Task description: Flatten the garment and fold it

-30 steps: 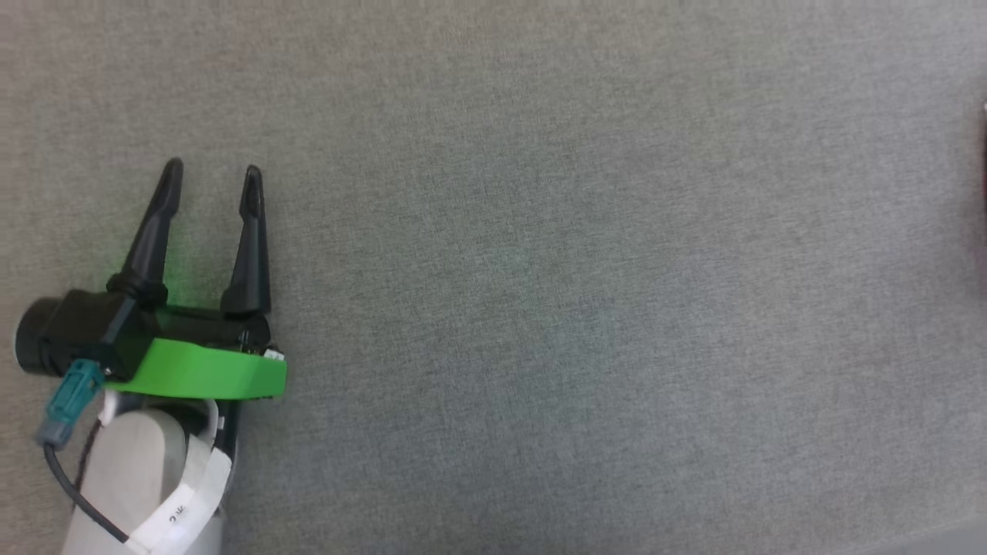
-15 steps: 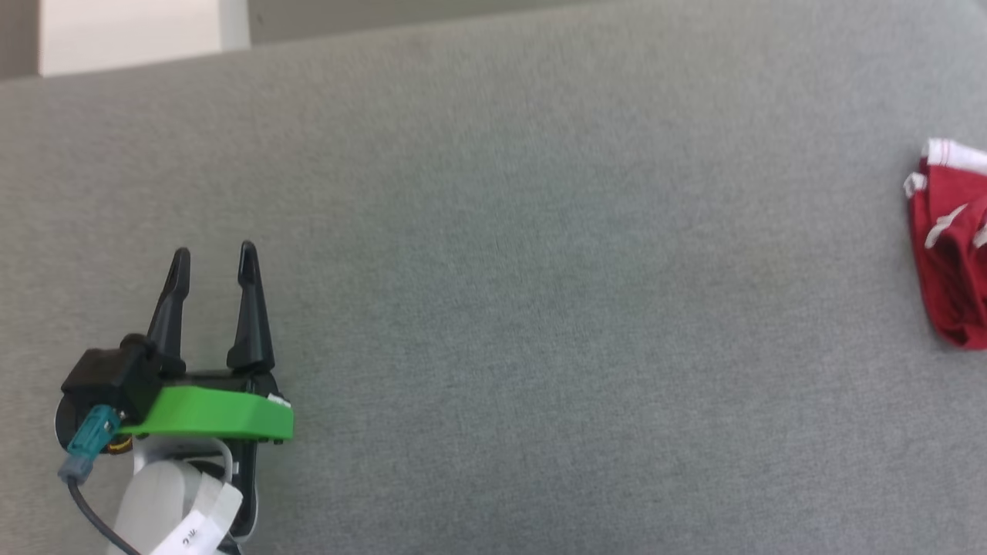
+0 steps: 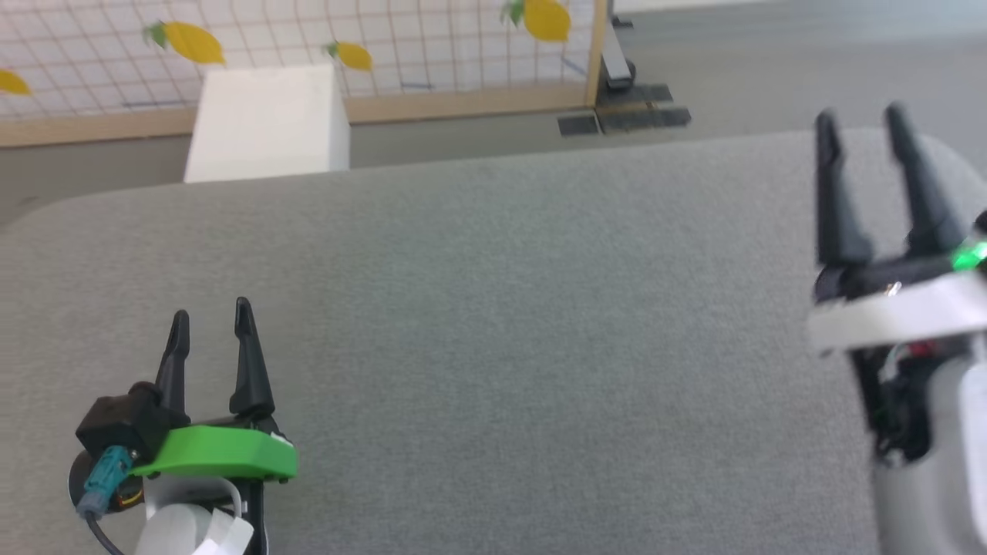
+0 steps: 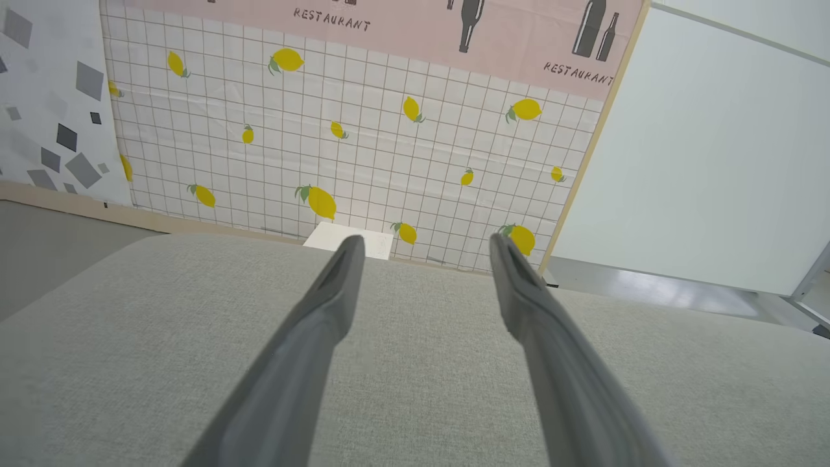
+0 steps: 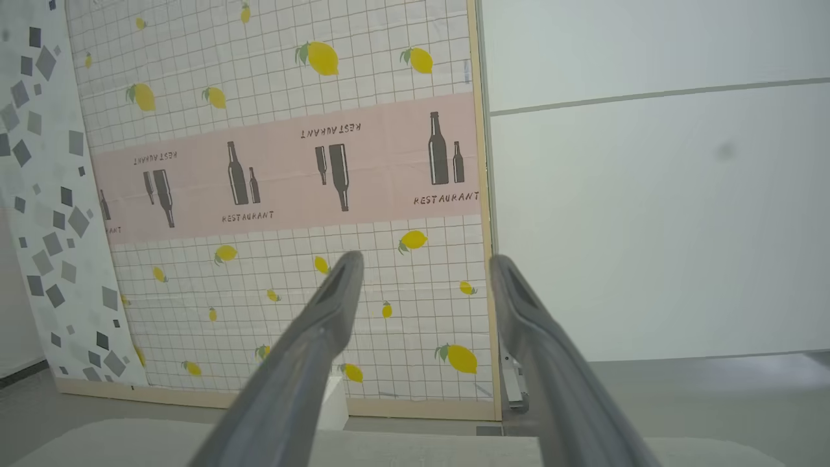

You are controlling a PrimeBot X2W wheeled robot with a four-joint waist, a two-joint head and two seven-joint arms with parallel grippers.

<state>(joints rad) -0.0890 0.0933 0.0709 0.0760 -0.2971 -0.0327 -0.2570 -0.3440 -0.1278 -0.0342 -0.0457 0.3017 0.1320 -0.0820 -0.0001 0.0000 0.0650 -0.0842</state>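
A grey woven-fabric surface (image 3: 493, 308) with rounded far corners fills the near scene. Beyond its far edge are grey floor (image 3: 771, 46), one white box (image 3: 266, 123) and one wood-framed lemon-print panel (image 3: 432, 38). A plain white wall (image 5: 648, 194) stands to the panel's right. Two grippers hover over the surface: the left gripper (image 3: 210, 310) at the near left and the right gripper (image 3: 860, 113) at the right. Both have their fingers spread apart and are empty.

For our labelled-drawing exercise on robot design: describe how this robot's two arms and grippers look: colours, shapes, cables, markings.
The left gripper has two long, tapered black fingers on a black body, a bright green bracket, a teal plug with a black cable, and a white forearm band. The right gripper matches, but with a white bracket and a small green light.
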